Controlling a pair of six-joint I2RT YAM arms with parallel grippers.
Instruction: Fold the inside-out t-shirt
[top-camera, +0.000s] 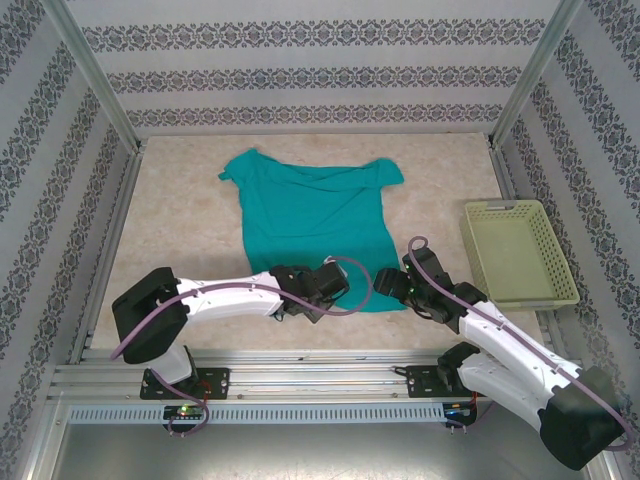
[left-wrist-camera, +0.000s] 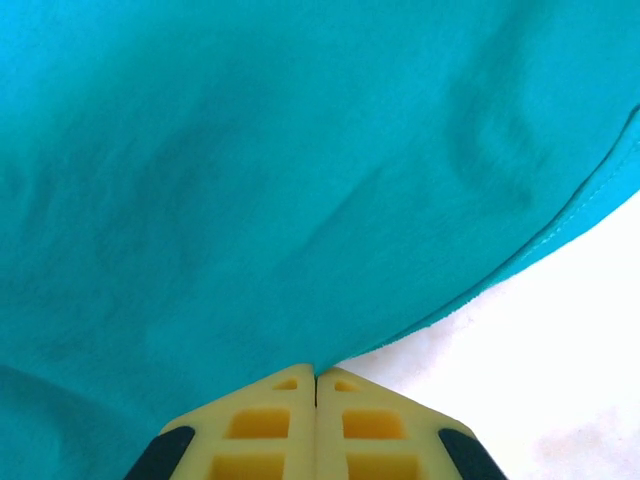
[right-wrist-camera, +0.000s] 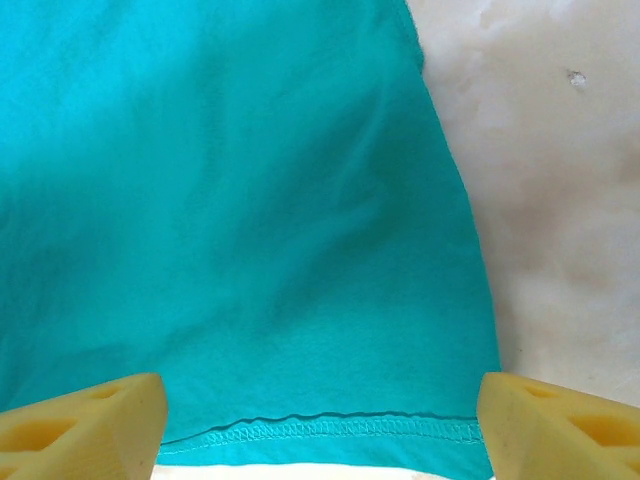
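Two sets of jaws sit at the near hem of the inside-out t-shirt (top-camera: 310, 215). My left gripper (left-wrist-camera: 316, 375) is closed tight, its yellow fingertips pressed together with the edge of the teal cloth (left-wrist-camera: 250, 180) pinched between them. From that pinch the hem curves up and off to the right, and pale bare table (left-wrist-camera: 560, 350) lies below it. In the overhead view this gripper (top-camera: 325, 285) is near the middle of the hem.

My right gripper (right-wrist-camera: 322, 415) stands wide, one finger on each side of the shirt's near right corner and nothing between them but cloth (right-wrist-camera: 230, 200). The stitched hem runs straight across just ahead of those fingertips. The side edge climbs away from the corner, with open marbled tabletop (right-wrist-camera: 560, 200) to its right. From above, this gripper (top-camera: 395, 283) is at that same corner.

The shirt lies spread flat in the middle of the table (top-camera: 180, 230), with its sleeves and neck at the far end. There is bare surface on its left and beyond its collar. On the right a strip of clear table separates it from the pale yellow-green basket (top-camera: 503, 206), which sits near the table's right edge. Metal frame posts and patterned walls close in the workspace.
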